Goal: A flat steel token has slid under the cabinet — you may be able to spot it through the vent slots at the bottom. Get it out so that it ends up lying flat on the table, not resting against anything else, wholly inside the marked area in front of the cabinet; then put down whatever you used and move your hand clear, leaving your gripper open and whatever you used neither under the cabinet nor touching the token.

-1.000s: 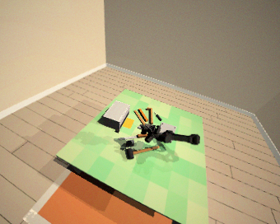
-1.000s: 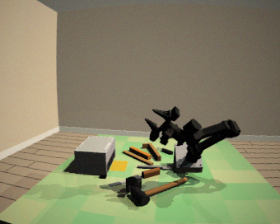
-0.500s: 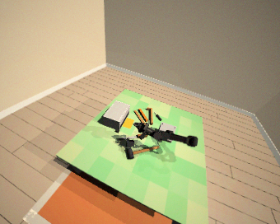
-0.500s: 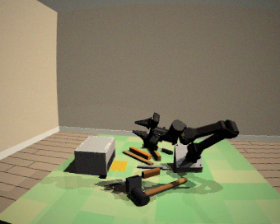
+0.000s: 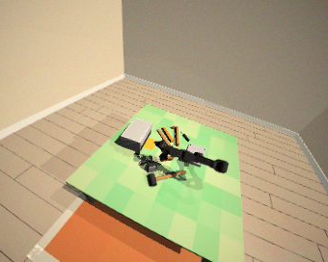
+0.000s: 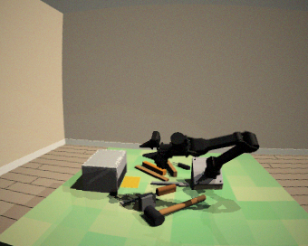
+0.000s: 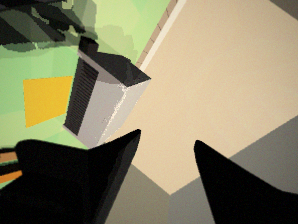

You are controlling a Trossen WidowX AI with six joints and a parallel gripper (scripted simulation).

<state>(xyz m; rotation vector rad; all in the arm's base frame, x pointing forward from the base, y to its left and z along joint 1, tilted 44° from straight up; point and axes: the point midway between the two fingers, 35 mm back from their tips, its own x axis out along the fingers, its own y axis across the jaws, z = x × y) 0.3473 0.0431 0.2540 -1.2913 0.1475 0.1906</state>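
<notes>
The light grey cabinet [image 5: 138, 129] [image 6: 104, 165] [image 7: 107, 109] stands at the table's left; its dark slotted vent [image 7: 82, 100] shows in the wrist view. The orange-yellow marked area [image 5: 150, 144] [image 6: 130, 182] [image 7: 47, 100] lies directly to the right of it. I cannot see the steel token in any view. My gripper [image 6: 143, 150] [image 7: 167, 138] is open and empty, raised above the table to the right of the cabinet. A black-headed mallet [image 5: 152, 180] [image 6: 153, 215] with a wooden handle lies near the front. A brown handle [image 6: 166, 189] and a thin grey rod [image 6: 164, 184] lie behind it.
Orange-and-brown bars [image 5: 176, 136] [image 6: 154, 167] lie behind the marked area. A small black object [image 5: 185, 137] [image 6: 183, 166] lies near them. A dark grey block [image 6: 146, 202] sits beside the mallet head. The arm's base plate [image 6: 207, 184] stands at the right. Arm shadows fall between the cabinet and mallet.
</notes>
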